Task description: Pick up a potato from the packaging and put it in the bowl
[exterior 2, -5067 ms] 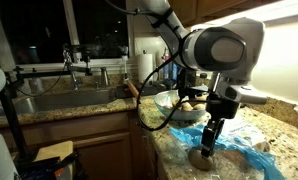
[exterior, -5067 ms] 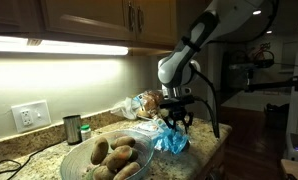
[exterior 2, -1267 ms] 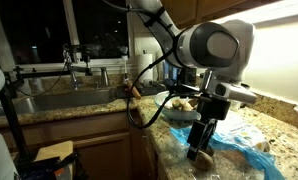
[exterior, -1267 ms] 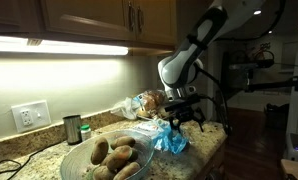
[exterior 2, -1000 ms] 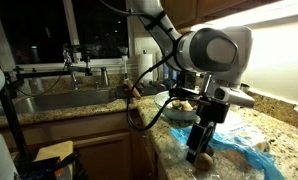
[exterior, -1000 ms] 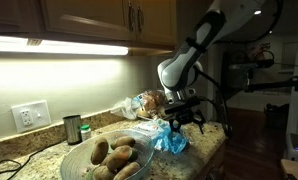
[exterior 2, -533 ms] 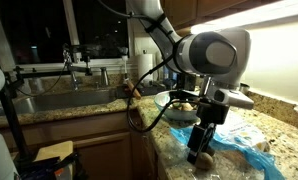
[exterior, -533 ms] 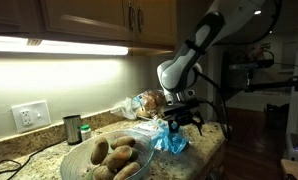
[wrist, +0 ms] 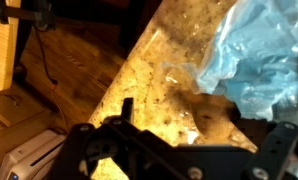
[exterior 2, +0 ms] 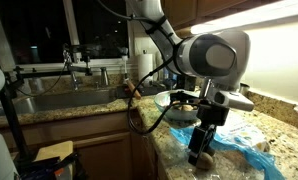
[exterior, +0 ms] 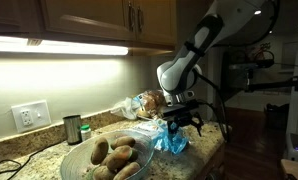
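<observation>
Wrist view, from the left: a wood floor lies far below, then comes the edge of the granite counter, and the blue film packaging bunches up at the right. The gripper hangs over that edge strip with its fingers spread wide and a potato between them.

In an exterior view, a brownish lump that I take for a potato sits just beneath the gripper, close to the counter's lip, beside the packaging rather than deep inside it. That is the worry. A finger landing off-centre could nudge it, and a round potato so near the drop could roll off to the floor. Closing too far right could pinch the thin film too and drag the bag along.

The glass bowl stands well left of the packaging, already holding several potatoes. A high release could knock hard on the glass.
</observation>
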You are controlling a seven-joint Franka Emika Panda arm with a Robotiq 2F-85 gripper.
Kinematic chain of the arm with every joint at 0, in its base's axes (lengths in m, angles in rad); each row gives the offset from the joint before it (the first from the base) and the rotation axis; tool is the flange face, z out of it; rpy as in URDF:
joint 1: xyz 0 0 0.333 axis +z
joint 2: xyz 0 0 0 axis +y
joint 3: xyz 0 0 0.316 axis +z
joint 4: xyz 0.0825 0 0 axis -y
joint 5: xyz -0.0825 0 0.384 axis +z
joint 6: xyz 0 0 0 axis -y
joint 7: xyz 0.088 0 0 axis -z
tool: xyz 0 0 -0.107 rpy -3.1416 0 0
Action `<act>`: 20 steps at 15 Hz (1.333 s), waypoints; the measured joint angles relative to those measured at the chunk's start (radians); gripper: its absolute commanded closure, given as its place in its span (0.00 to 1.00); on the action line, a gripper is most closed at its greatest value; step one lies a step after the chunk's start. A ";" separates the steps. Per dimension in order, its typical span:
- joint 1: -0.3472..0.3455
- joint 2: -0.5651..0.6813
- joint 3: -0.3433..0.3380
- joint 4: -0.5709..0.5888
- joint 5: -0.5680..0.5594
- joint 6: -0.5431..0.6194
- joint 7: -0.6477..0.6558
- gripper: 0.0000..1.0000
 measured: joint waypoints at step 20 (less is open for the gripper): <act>0.000 0.056 0.000 0.055 0.002 0.003 0.000 0.75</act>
